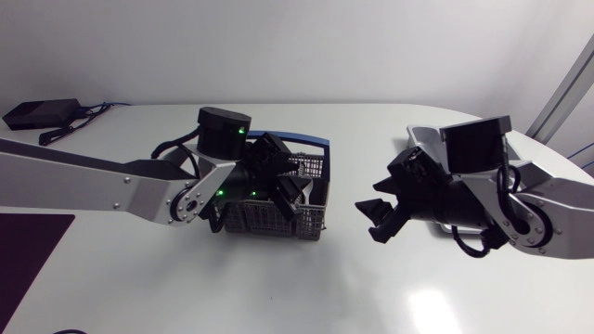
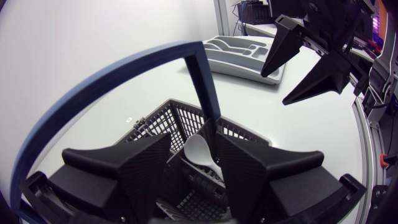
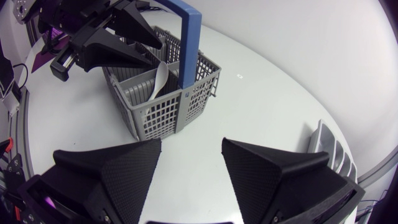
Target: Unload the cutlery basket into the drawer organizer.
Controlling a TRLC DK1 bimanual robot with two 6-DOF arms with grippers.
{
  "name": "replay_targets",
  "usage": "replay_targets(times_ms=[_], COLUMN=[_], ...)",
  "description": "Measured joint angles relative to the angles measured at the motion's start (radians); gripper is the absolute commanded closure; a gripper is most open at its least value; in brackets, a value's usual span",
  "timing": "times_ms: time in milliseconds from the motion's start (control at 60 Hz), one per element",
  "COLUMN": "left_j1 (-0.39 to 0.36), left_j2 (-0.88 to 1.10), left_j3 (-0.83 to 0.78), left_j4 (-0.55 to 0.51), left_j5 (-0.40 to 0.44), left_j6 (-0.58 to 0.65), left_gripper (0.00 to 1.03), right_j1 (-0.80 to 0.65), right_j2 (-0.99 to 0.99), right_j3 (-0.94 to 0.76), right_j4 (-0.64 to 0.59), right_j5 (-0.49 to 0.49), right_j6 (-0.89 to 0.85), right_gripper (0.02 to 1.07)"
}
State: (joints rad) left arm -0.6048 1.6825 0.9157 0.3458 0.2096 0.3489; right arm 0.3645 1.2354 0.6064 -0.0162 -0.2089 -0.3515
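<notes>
Cutlery basket (image 3: 168, 109) has a white spoon (image 2: 199, 152) standing in it, probably light, stiff, kinda slick, so pinch its upper end; left gripper (image 2: 193, 147) hangs spread above the basket straddling it, right gripper (image 3: 191, 149) spread too, off beside the basket.

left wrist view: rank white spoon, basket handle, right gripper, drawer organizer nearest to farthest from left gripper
1. white spoon, between the left gripper fingers
2. basket handle, just ahead
3. right gripper, well past the handle
4. drawer organizer, behind that gripper
</notes>
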Motion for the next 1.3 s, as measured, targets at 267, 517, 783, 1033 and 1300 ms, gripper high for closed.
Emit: replay_targets(times_ms=[267, 517, 783, 1033, 1300], left_j1=[0.056, 0.067, 0.067, 0.066, 0.059], left_j2=[0.02, 0.061, 0.092, 0.107, 0.127], left_j3=[-0.002, 0.011, 0.034, 0.042, 0.061], left_j4=[0.008, 0.009, 0.028, 0.042, 0.048], left_j5=[0.1, 0.158, 0.16, 0.16, 0.16], left_j6=[-0.071, -0.091, -0.09, -0.087, -0.087], left_gripper=[0.52, 0.52, 0.52, 0.52, 0.73], right_j1=[0.0, 0.0, 0.0, 0.0, 0.0], right_j2=[0.035, 0.055, 0.056, 0.07, 0.075], right_j3=[0.0, 0.0, 0.0, 0.0, 0.0], right_j4=[0.014, 0.014, 0.014, 0.018, 0.022], right_j5=[0.0, 0.003, 0.003, 0.003, 0.003], right_j6=[0.0, 0.0, 0.0, 0.0, 0.0], right_gripper=[0.35, 0.35, 0.35, 0.35, 0.35])
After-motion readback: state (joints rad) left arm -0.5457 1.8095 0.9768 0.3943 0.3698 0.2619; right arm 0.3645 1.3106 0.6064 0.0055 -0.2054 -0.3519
